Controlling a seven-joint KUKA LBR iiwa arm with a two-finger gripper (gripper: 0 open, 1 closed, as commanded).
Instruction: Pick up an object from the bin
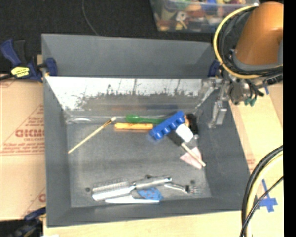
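Since we saw nothing carried by the end effector, and could not tell whether it was released or clenched, we judged the pick to be at its approach step. It hung from the orange-covered wrist over the right slope of the grey metal bin, near a small black-and-white plastic piece and a blue toothed plastic block. The next move called, we thought, for shifting leftward and descending squarely over one of these.

Pincer vert., below orange wrist cover
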